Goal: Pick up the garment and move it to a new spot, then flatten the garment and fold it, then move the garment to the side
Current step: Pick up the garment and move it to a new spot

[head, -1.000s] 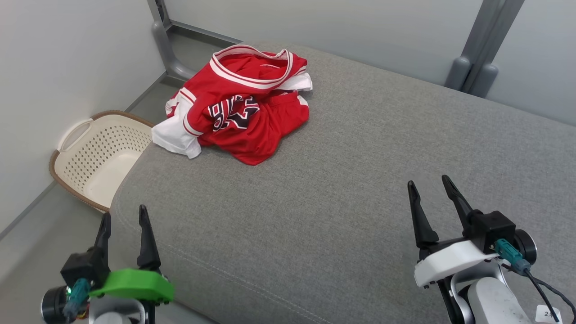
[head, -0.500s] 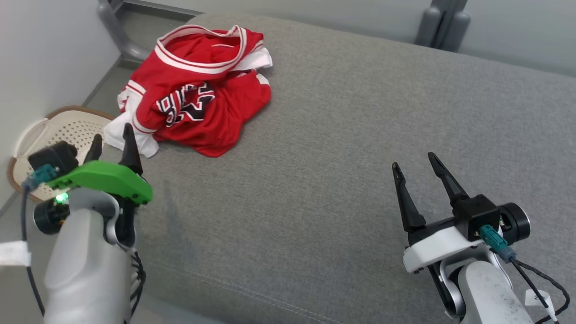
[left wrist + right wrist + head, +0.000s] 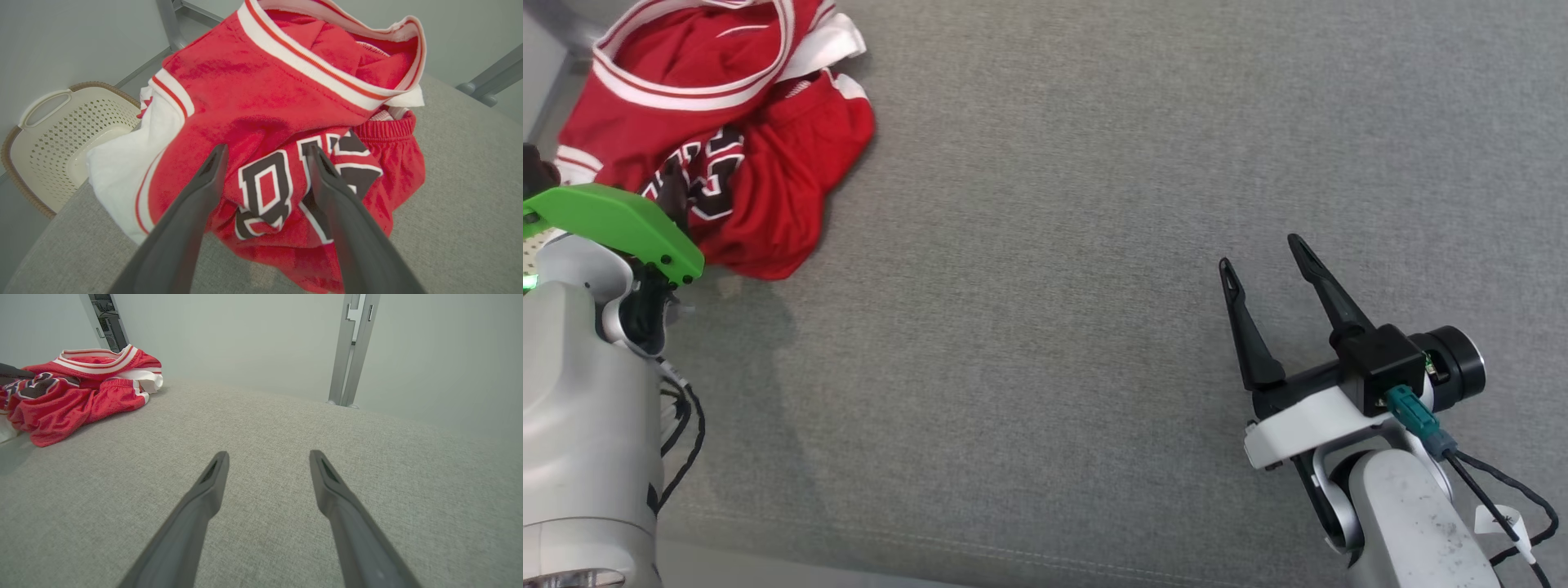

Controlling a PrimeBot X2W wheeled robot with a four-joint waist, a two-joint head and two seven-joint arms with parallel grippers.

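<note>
Garment (image 3: 719, 139): red jersey, white trim, dark lettering. Lies crumpled in a heap at the far left corner of grey cushion (image 3: 1045, 245), with a white fold right at the cushion's edge and a pale basket (image 3: 53, 130) on the floor beside and below. Has not shifted on the cushion over the last second. Appears to slide toward the upper left of the head view only through a downward tip and swing of the head camera.

Left gripper (image 3: 266, 150): sat low at the near edge a second ago, well apart from the cloth. Now reaches the near side of the heap. Stands wide, fingers straddling the lettered panel in the left wrist view, with no cloth pinched between them. Cannot tell whether the tips touch fabric or hover just above. Mostly hidden under green cover (image 3: 613, 224) in the head view.

Right gripper (image 3: 1259, 253): also wide and empty, over bare cushion at the right, well apart from the jersey. Barely moved in the same span.

Meaning for the task: looks like the end of the approach and the start of the first pick. Not yet lifted, flattened or folded. Next probably calls for a push down into the bunched layers and a close on a thick fold, to bring up the whole jersey rather than one loose layer. Risk of dragging the white fold off toward the basket. Ample bare cushion between the arms for a new spot.
</note>
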